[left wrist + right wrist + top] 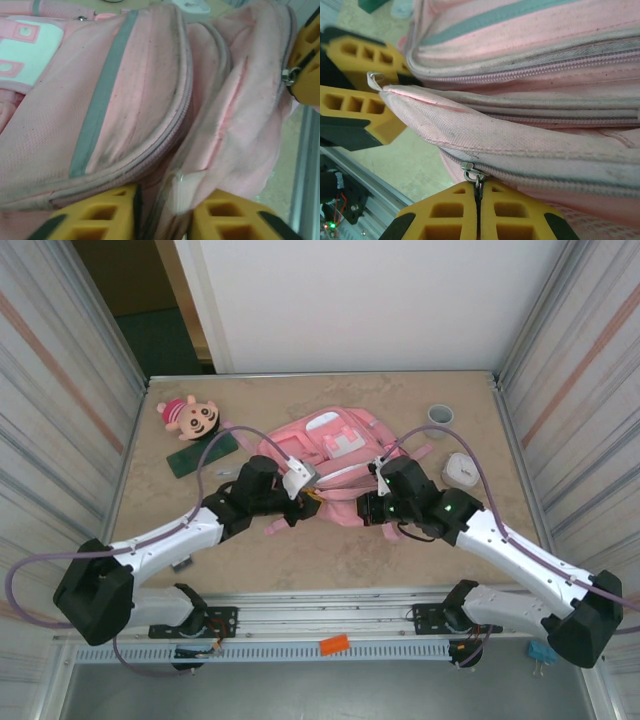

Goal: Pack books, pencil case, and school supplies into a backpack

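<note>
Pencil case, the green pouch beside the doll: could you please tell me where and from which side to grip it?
Pinch the pencil case across its narrow width near mid-length, coming straight down: it lies flat on the table, long and slim, so only the short span looks narrow enough.

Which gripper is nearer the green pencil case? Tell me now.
Left. The left gripper sits at the backpack's near edge, on the side toward the pencil case; the right gripper works the same edge farther right, beyond the left one.
</note>
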You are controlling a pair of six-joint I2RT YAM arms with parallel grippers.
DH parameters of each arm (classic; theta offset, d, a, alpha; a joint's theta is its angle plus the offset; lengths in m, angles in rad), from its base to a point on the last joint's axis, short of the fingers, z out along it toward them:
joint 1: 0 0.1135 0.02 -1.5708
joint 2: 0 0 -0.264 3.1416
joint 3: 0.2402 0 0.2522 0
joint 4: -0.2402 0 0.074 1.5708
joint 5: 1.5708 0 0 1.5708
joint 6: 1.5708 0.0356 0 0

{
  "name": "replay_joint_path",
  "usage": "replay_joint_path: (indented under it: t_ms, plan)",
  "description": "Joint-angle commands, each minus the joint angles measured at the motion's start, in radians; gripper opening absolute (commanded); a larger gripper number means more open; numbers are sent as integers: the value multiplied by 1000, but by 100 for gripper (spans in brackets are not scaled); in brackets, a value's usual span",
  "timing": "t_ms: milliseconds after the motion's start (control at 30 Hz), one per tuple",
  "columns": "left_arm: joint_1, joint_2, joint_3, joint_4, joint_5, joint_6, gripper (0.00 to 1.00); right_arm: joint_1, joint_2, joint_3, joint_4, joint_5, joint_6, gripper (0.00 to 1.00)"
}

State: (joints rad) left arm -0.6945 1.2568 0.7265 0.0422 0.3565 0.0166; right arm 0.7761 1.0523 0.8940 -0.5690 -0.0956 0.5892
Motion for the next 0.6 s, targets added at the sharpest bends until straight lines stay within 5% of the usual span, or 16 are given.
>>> replay_joint_path:
  t_ms: [0,100,200,567]
  plan:
    - [47,-67,-17,16,-92,-130,53,-9,31,-9,-45,-37,-32,0]
    - [103,-105,-84,74,-102,-322,67,1,68,8,-25,-51,-32,0]
    - [158,-105,-100,25,-123,-476,71,16,106,26,-19,-47,-35,0]
    - [196,122,-82,159,-40,-655,74,74,221,99,-6,-66,-63,0]
